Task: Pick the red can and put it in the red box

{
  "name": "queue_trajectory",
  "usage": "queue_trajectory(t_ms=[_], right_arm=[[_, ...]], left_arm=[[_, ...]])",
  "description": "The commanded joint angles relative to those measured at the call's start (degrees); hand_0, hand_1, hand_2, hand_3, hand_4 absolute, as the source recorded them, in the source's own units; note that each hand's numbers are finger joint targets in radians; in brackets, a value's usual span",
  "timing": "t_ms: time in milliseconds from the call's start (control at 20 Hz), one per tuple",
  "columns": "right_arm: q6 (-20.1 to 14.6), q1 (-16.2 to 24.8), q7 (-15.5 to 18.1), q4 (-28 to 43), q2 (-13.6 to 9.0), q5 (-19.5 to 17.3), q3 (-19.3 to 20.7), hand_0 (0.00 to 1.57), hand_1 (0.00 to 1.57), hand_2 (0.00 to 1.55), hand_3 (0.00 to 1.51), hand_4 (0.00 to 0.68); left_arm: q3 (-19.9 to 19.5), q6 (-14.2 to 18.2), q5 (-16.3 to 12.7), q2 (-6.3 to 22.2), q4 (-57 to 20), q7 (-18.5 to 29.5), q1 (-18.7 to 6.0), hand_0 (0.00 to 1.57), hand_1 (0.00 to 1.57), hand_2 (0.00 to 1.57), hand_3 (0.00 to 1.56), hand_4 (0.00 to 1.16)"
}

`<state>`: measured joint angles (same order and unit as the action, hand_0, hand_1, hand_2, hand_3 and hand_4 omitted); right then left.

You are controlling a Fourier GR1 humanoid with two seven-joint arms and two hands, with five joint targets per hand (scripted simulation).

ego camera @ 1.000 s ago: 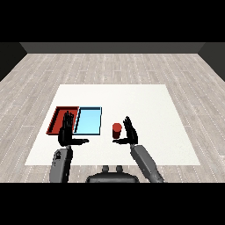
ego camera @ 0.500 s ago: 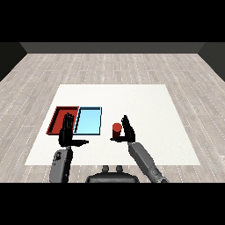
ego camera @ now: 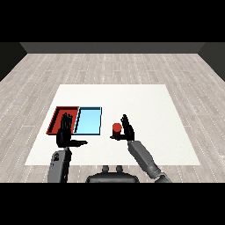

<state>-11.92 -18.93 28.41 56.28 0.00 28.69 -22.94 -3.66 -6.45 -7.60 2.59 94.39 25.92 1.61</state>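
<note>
The right hand [ego camera: 128, 130] has its fingers [ego camera: 125, 121] straight and raised, thumb reaching across the near side of the red can [ego camera: 116, 128]; the palm stands just right of the can, and whether it touches cannot be told. The can stands upright on the white table [ego camera: 145, 105], right of the light blue tray [ego camera: 88, 121] and apart from it. The red tray [ego camera: 59, 117] adjoins the blue tray's left side. The left hand [ego camera: 66, 135] is open, fingers straight, thumb spread toward the can, over the red tray's near edge.
</note>
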Motion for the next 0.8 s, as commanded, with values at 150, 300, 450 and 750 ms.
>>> queue_trajectory(t_ms=[150, 300, 450, 750], right_arm=[[-3.23, -3.09, 1.57, -3.09, 0.0, 3.19, -3.42, 0.0, 0.0, 0.0, 0.0, 0.0], [-3.3, 0.47, 1.05, 0.9, 0.0, 3.73, -6.11, 0.0, 0.0, 0.0, 0.0, 0.0], [-5.49, -2.47, -2.59, 1.98, 0.0, 4.53, -5.59, 0.0, 0.0, 0.0, 0.0, 0.0], [-7.36, -11.14, 2.24, -8.24, 0.0, 11.9, -10.73, 0.0, 0.0, 0.0, 0.0, 0.0]], left_arm=[[-0.02, -1.05, -0.57, -0.21, -0.16, 1.01, 1.88, 0.0, 0.0, 0.0, 0.0, 0.0], [-1.59, -1.01, -1.02, 1.4, 0.3, -0.9, -0.11, 0.0, 0.0, 0.0, 0.0, 0.0], [-0.88, -0.65, -0.14, -0.48, -4.87, 3.63, -0.44, 0.0, 0.0, 0.0, 0.0, 0.0], [1.0, 1.98, 2.21, -1.68, -3.98, 1.51, -2.62, 0.0, 0.0, 0.0, 0.0, 0.0]])
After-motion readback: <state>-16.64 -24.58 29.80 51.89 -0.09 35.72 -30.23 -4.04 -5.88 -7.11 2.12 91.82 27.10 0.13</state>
